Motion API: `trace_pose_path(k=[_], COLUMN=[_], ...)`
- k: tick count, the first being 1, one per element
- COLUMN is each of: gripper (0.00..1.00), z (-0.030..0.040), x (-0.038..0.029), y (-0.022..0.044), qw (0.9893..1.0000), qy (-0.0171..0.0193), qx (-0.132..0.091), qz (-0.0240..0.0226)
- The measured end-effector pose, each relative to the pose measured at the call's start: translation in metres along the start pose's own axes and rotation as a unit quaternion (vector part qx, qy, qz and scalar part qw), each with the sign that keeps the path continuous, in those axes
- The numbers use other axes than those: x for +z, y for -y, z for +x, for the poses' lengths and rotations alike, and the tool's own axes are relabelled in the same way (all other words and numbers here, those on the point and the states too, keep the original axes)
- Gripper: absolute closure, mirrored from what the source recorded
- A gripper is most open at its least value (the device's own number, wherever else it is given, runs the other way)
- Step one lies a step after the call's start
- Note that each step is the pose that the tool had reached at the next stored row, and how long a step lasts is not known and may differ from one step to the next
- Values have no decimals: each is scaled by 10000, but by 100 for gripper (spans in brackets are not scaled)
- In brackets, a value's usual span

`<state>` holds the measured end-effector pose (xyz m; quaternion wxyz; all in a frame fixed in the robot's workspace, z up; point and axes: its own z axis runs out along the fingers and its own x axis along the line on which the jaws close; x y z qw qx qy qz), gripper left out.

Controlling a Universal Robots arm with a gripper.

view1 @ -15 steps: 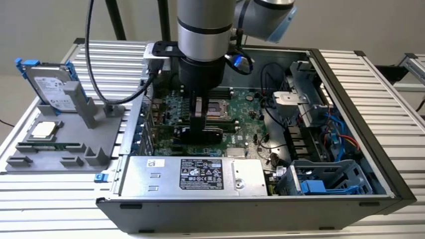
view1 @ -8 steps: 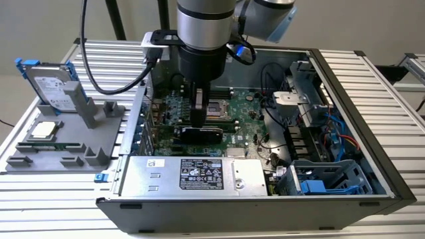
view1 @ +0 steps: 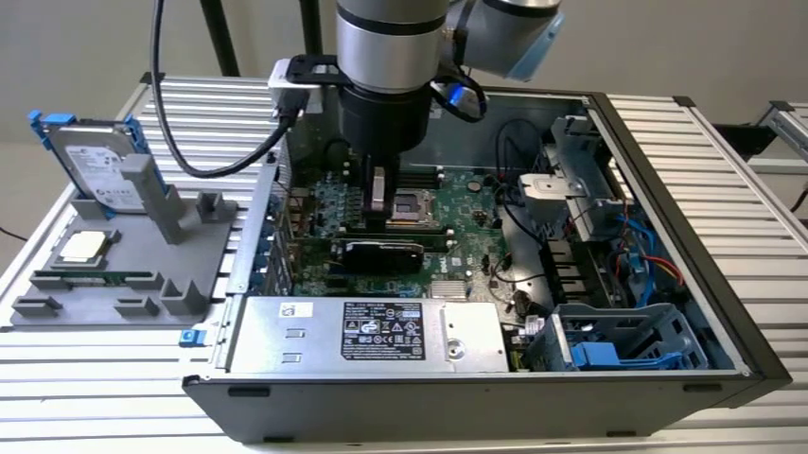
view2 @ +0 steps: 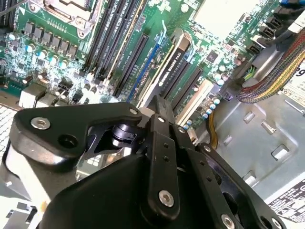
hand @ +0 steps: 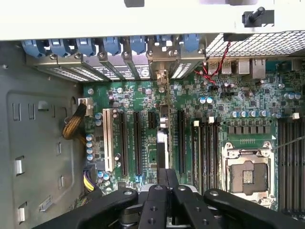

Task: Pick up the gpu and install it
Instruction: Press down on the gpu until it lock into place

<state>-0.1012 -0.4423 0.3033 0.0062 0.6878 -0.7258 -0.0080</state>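
Gpu [view1: 378,253] upright in a motherboard [view1: 474,241] slot, nearer than the CPU socket [view1: 412,202]. Gripper [hand: 167,172] directly above, fingers narrow, pinching the card's top edge.

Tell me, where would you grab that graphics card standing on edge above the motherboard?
By its upper long edge, from straight above, one finger on each flat face. The gpu stands on edge, thin, over the motherboard; the gripper appears to pinch it just so.

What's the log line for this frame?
task: install gpu | gripper: inside computer case, fingers shut on gpu edge | gpu: on edge at motherboard slot
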Motion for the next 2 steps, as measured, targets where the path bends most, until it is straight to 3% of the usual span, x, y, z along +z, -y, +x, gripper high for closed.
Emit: trace_pose_path(k=[2], gripper=[100], z=[0], x=[-1], y=[0], qw=[10000], qy=[0], qx=[0], qz=[0])
